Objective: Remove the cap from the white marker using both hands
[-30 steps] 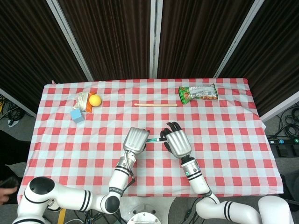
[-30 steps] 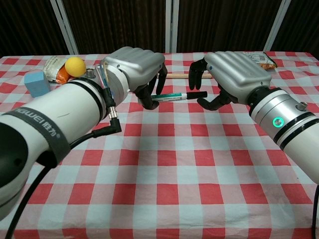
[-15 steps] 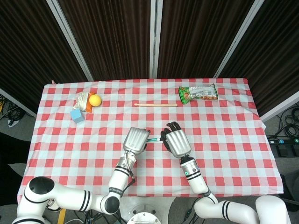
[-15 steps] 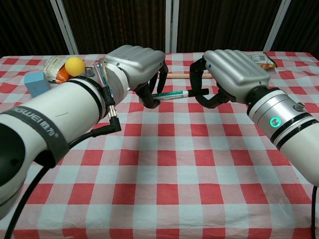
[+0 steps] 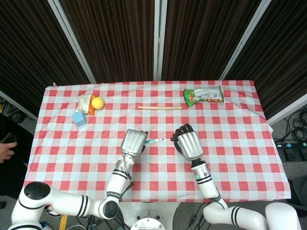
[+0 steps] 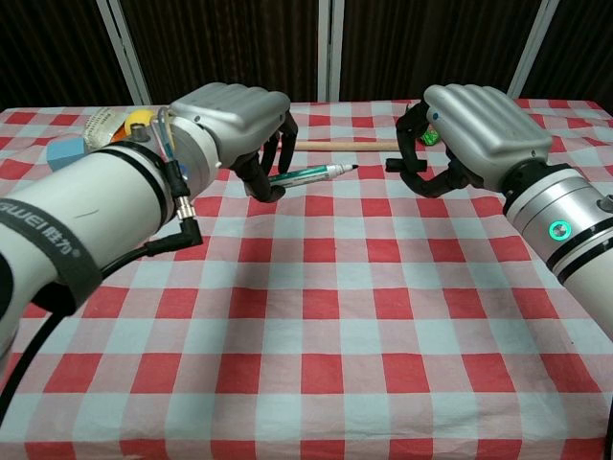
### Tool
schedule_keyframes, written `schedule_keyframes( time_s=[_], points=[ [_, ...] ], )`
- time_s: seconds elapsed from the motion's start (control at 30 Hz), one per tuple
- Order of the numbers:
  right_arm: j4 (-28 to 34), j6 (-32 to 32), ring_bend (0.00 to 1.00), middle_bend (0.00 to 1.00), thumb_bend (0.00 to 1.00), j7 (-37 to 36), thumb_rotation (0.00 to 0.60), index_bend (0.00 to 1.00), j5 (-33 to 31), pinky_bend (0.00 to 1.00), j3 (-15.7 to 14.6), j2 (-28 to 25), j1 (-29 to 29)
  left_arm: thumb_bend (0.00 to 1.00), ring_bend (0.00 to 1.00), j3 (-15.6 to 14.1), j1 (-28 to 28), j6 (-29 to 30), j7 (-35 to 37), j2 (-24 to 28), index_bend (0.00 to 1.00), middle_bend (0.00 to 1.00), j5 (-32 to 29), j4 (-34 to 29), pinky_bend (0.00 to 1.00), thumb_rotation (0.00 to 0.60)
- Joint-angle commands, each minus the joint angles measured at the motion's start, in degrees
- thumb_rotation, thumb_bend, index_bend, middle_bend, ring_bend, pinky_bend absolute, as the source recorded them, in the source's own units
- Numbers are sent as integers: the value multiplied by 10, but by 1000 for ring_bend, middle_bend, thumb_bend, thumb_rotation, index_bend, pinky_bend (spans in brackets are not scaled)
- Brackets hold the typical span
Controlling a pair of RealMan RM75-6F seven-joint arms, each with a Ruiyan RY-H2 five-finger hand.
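My left hand (image 6: pixel 230 125) (image 5: pixel 133 141) grips the white marker (image 6: pixel 311 173) (image 5: pixel 154 141) by its body above the table. The marker's bare tip points right, toward my other hand. My right hand (image 6: pixel 474 134) (image 5: pixel 188 143) holds the black cap (image 6: pixel 403 168) between curled fingers, a short way right of the marker tip. The cap is off the marker, and a clear gap separates them. In the head view the cap is hidden under the right hand.
A long pale stick (image 5: pixel 159 107) lies across the checkered tablecloth (image 5: pixel 230 120) behind the hands. A green snack bag (image 5: pixel 203 95) is at the back right. A yellow ball (image 5: pixel 97 103), a packet and a blue block (image 5: pixel 79 119) are at the back left.
The hands have drawn apart: the left moved left with the marker, the right moved right with the cap. The cap has come off, baring the marker's tip.
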State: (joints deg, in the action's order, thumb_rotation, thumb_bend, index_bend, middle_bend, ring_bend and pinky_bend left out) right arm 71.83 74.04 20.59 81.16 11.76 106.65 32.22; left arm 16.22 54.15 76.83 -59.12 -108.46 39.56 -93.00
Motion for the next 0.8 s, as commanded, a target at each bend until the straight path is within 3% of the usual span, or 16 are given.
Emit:
schedule_keyframes(
  time_s=[0.03, 0.53, 0.63, 0.8],
  points=[
    [-9, -2, 345, 669, 327, -9, 600, 729, -5, 264, -3, -6, -6, 443, 868, -10, -9, 3, 10, 7, 556, 562, 8, 3, 847, 600],
    [-114, -45, 344, 647, 296, -71, 600, 726, -25, 263, -18, 27, -8, 432, 859, -92, -62, -62, 108, -21, 537, 542, 72, 155, 835, 600],
    [-124, -60, 309, 590, 235, -80, 600, 653, -25, 242, -24, 30, -6, 341, 847, -93, -67, -76, 121, -22, 478, 488, 80, 164, 826, 600],
    [-99, -89, 121, 359, 49, -104, 600, 369, -29, 111, -28, 8, -4, 237, 840, -87, -78, -77, 145, -16, 413, 442, 103, 162, 823, 600]
  ],
)
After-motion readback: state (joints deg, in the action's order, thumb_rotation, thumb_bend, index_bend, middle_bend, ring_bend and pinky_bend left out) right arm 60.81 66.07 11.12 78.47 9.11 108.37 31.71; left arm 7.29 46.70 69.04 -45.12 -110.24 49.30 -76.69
